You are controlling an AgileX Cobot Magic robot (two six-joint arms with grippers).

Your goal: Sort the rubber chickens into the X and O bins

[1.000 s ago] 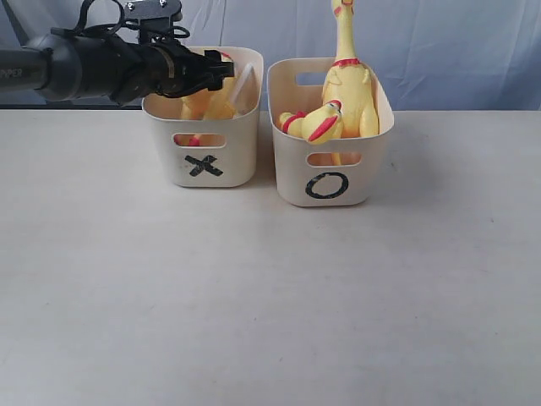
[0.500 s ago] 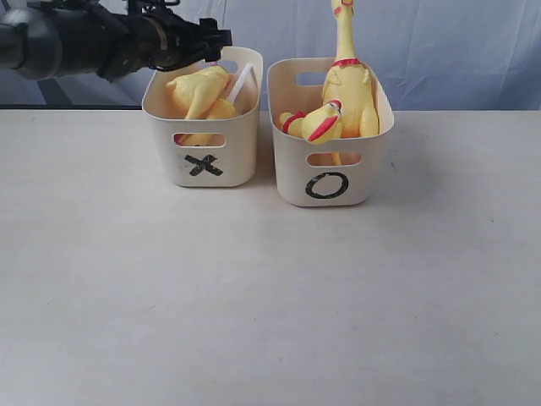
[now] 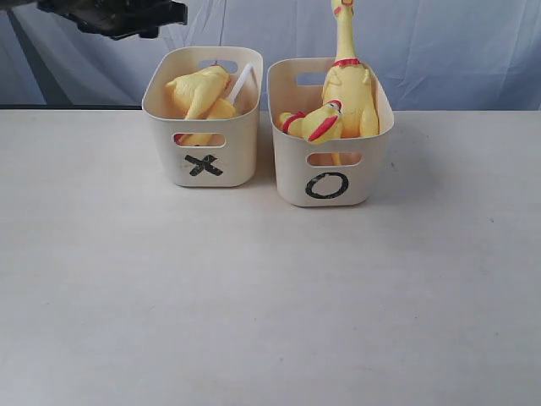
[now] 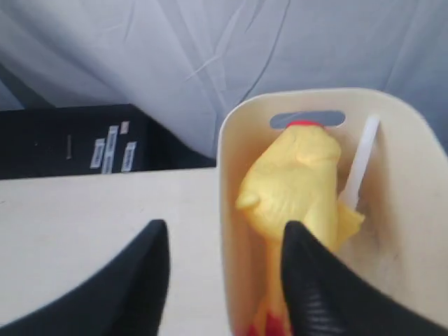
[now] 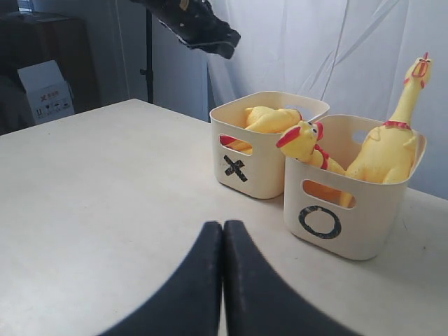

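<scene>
A pale blue-grey cloth (image 3: 439, 42) hangs across the whole back of the room, and in front of it stretches a wide off-white table (image 3: 254, 296), bare except at its far edge. The dark left arm is up high at the far left, above and off to the side of the tubs; its left gripper (image 4: 225, 234) is about half open with nothing between the fingers, one finger over the tabletop and the other over the inside of the nearest tub. The right gripper (image 5: 223, 227) is held high over the near part of the table, well apart from the tubs, its two black fingers pressed together with nothing between them. The two cream tubs stand side by side, just short of touching: the X bin (image 3: 237, 152) on the left, the O bin (image 3: 363, 169) on the right, each with its mark facing me under a slot handle. In the O bin a whole rubber chicken (image 3: 348, 85) stands upright against the back, its long neck reaching well above the rim, red collar showing. A second chicken (image 3: 319, 124) lies in front of it in the same tub, its head with red comb poking up over the front rim. In the X bin a headless yellow body (image 3: 199, 89) lies tilted across the top, with more yellow rubber beneath it that I cannot make out. A thin white strip (image 3: 239, 85) leans against that tub's right wall.
</scene>
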